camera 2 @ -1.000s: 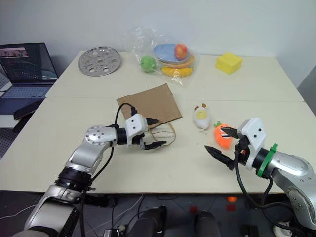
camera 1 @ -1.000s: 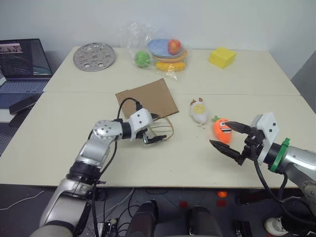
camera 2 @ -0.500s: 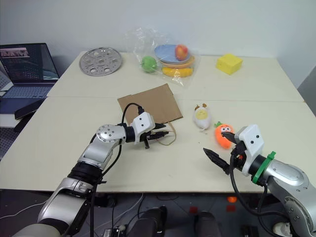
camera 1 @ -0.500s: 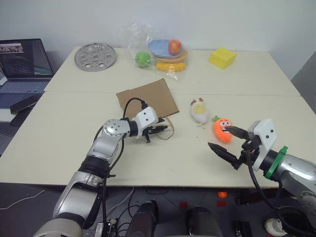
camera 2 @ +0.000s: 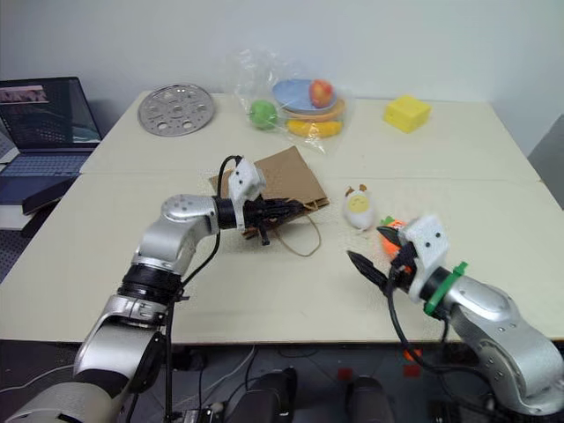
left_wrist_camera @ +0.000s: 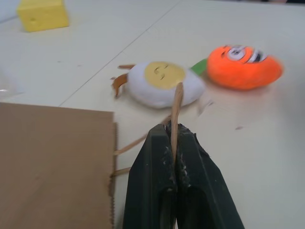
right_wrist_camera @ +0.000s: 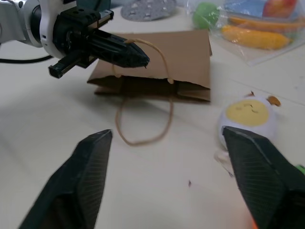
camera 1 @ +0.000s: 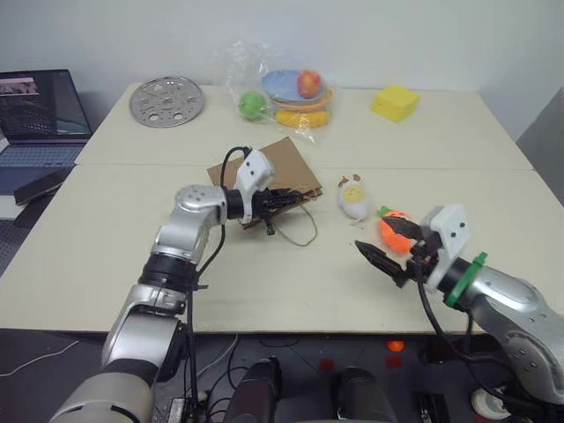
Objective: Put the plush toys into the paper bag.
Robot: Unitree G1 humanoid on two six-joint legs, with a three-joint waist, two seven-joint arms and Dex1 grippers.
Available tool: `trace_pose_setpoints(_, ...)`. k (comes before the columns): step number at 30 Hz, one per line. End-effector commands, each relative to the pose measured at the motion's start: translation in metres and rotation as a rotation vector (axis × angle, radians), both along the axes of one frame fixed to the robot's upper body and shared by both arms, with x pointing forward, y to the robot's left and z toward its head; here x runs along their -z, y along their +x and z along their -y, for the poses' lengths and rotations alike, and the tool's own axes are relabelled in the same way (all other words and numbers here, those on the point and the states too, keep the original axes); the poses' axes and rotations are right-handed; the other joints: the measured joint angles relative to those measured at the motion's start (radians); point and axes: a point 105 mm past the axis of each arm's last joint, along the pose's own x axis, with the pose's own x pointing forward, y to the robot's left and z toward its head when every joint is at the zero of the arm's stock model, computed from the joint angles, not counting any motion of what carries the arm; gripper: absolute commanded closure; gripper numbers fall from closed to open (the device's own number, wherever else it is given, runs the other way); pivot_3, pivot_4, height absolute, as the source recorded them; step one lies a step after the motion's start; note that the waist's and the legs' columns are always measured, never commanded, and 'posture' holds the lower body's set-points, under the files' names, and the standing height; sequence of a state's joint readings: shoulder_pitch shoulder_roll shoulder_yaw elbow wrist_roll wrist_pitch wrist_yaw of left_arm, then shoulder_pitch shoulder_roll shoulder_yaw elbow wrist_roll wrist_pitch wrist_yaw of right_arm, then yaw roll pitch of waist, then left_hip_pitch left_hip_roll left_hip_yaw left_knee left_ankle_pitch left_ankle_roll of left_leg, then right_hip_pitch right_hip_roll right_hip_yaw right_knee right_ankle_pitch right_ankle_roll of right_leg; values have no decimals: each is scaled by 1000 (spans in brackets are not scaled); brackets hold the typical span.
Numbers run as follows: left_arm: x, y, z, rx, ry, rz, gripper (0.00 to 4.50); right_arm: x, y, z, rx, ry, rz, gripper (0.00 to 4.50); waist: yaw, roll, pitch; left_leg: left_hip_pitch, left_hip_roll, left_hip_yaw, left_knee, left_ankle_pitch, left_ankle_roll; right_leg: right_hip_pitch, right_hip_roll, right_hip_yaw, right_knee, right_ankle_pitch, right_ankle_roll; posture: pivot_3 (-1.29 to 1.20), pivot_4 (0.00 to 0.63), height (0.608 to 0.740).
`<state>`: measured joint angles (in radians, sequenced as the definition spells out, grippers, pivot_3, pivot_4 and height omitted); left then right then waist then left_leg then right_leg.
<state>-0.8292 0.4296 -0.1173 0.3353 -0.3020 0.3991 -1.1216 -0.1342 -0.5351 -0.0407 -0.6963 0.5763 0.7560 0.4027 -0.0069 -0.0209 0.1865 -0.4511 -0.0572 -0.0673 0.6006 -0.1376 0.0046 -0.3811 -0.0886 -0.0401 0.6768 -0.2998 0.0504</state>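
Since pinched: bag handle (left_wrist_camera: 177,107) lifted.

Left fingers (left_wrist_camera: 183,164) newly clamped on raised bag handle (left_wrist_camera: 176,114)

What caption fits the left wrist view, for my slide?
Left gripper shut on the bag handle, egg toy and carrot toy beyond.

A clear bag of fruit (camera 1: 286,97) lay on the worktop (camera 1: 132,238), between a perforated metal disc (camera 1: 166,100) and a yellow block (camera 1: 395,103).
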Motion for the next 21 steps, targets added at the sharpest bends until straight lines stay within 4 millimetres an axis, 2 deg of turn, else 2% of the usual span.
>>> trace_pose_setpoints(1,-29,-5,2,30,-66,6,4500,-7,9,-19,-15,17,33,2028,-1,0,0,0,0,0,0,0,0,0,0,0,0,0,0,0,150,740)
trace_pose_setpoints(4,-29,-4,2,17,-72,-7,4500,-11,17,-28,2,23,49,3180,-1,0,0,1,0,0,0,0,0,0,0,0,2,0,0,0,150,740)
trace_pose_setpoints(7,-33,-17,8,85,-110,-50,4500,-15,31,-47,1,72,39,4285,-3,0,0,1,0,0,0,0,0,0,1,1,2,1,-1,0,150,740)
trace_pose_setpoints(8,-36,-21,10,107,-125,-61,4500,-15,34,-51,6,78,34,4446,-3,0,0,1,-1,1,0,0,0,-1,2,1,3,1,-1,0,150,740)
trace_pose_setpoints(11,-49,-28,10,139,-174,-89,4500,-5,51,-61,43,42,30,4446,-4,0,0,1,0,0,0,0,0,-2,2,2,3,1,-2,0,150,740)
trace_pose_setpoints(14,-55,-35,8,167,-185,-97,4500,1,60,-67,50,34,26,4446,-4,0,0,1,-1,1,0,0,0,-2,3,2,3,1,-2,0,150,740)
trace_pose_setpoints(17,-64,-33,2,141,-199,-90,4500,8,71,-77,46,36,13,4446,-7,0,0,1,-1,1,1,0,0,-2,3,2,3,1,-2,0,150,740)
trace_pose_setpoints(21,-61,-40,-5,155,-182,-99,4500,23,80,-92,35,58,-33,4446,-20,0,0,1,-1,1,1,1,-1,-3,4,3,5,1,-2,0,150,740)
